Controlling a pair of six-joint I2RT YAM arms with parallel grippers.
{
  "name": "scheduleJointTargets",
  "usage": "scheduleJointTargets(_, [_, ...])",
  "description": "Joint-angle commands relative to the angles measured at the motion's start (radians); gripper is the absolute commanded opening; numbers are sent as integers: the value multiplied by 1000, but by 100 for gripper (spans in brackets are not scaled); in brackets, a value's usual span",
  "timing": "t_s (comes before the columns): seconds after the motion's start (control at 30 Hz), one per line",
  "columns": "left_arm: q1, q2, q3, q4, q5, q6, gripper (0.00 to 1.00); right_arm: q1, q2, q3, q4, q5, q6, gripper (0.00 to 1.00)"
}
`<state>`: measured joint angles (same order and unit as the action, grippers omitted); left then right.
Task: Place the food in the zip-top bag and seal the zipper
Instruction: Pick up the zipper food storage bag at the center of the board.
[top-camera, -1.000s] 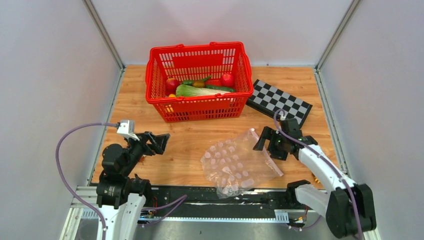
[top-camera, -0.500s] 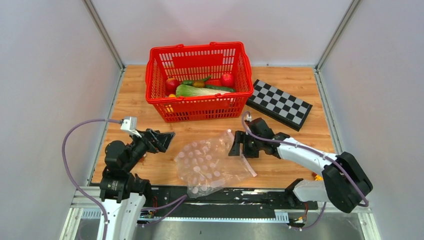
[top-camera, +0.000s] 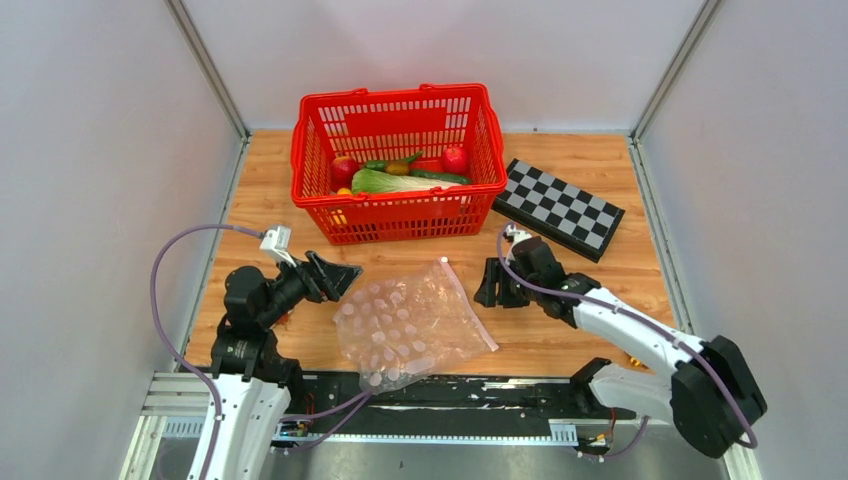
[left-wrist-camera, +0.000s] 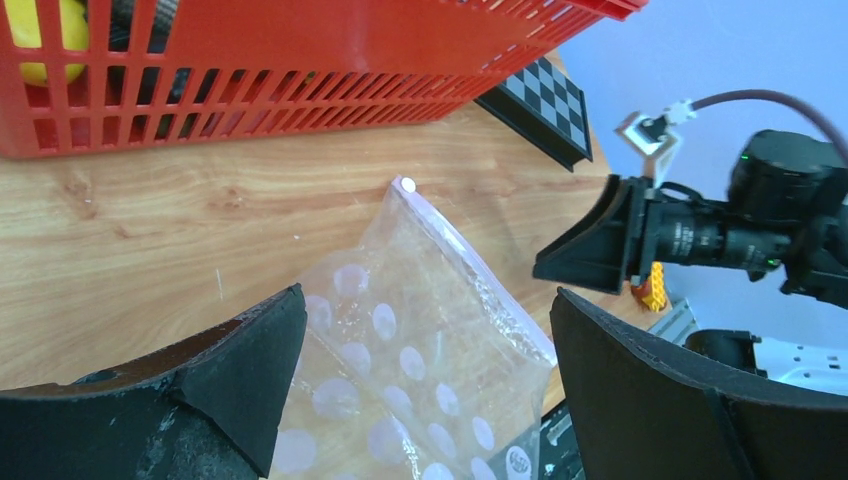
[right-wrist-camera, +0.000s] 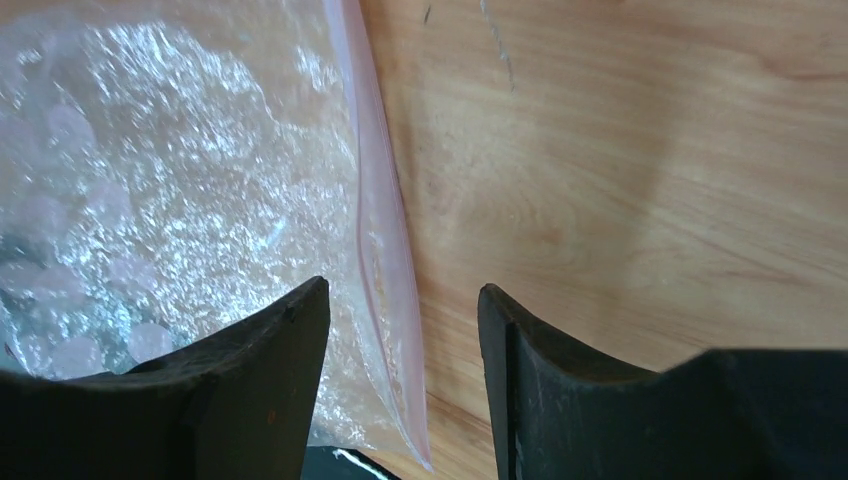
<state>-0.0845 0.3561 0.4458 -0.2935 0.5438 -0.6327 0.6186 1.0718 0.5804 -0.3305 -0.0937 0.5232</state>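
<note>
1. Bag (top-camera: 405, 320) lies flat at lower centre, between both claws; food (top-camera: 395, 183) sits in the red basket (top-camera: 400, 218) at upper centre.
2. Left claw (left-wrist-camera: 428, 300) is wide open, with the bag low in frame.
3. Right claw (right-wrist-camera: 402, 290) is open; the zipper (right-wrist-camera: 378, 230) runs down the middle.

A robotics laboratory test cell is shown. A light wooden desk (top-camera: 300, 230) is enclosed on three sides by plain pale wall panels (top-camera: 100, 200) held in aluminium posts (top-camera: 205, 65). A red plastic mesh basket (top-camera: 400, 215) of toy produce (top-camera: 395, 182) is set on it. Right of the basket a black-and-white checkered board (top-camera: 560, 207) is laid. In front of the basket, two cabled robot arms (top-camera: 620, 325) are mounted on a metal rail (top-camera: 450, 437).
</note>
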Motion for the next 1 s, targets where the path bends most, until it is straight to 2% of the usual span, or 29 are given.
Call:
scheduleJointTargets(0.0, [-23, 5, -6, 22, 22, 21, 98, 4, 97, -8, 115, -226, -65, 51])
scheduleJointTargets(0.1, [-27, 14, -6, -3, 4, 34, 98, 13, 166, -7, 170, -288, -66, 48])
scheduleJointTargets(0.27, [-29, 24, -23, 20, -10, 25, 98, 54, 240, 11, 190, -285, -84, 46])
scheduleJointTargets(0.33, [-29, 34, -18, 19, -5, 28, 98, 70, 261, 9, 205, -274, -81, 41])
scheduleJointTargets(0.37, [-29, 36, -15, 15, -6, 31, 98, 79, 267, 7, 211, -269, -80, 38])
scheduleJointTargets(0.43, [-29, 36, -12, 7, -12, 35, 97, 91, 275, 5, 222, -260, -80, 23])
scheduleJointTargets(0.6, [-29, 8, -24, 5, -31, 31, 97, 104, 261, 7, 223, -256, -83, 0])
scheduleJointTargets(0.77, [-29, -5, -26, 19, -29, 31, 93, 110, 182, -10, 223, -265, -101, 0])
scheduleJointTargets(0.87, [-29, -4, -26, 61, -11, 2, 86, 112, 107, -26, 233, -305, -118, 0])
scheduleJointTargets(0.97, [-31, -12, -27, 69, -38, -8, 86, 120, 22, -53, 260, -351, -129, 0])
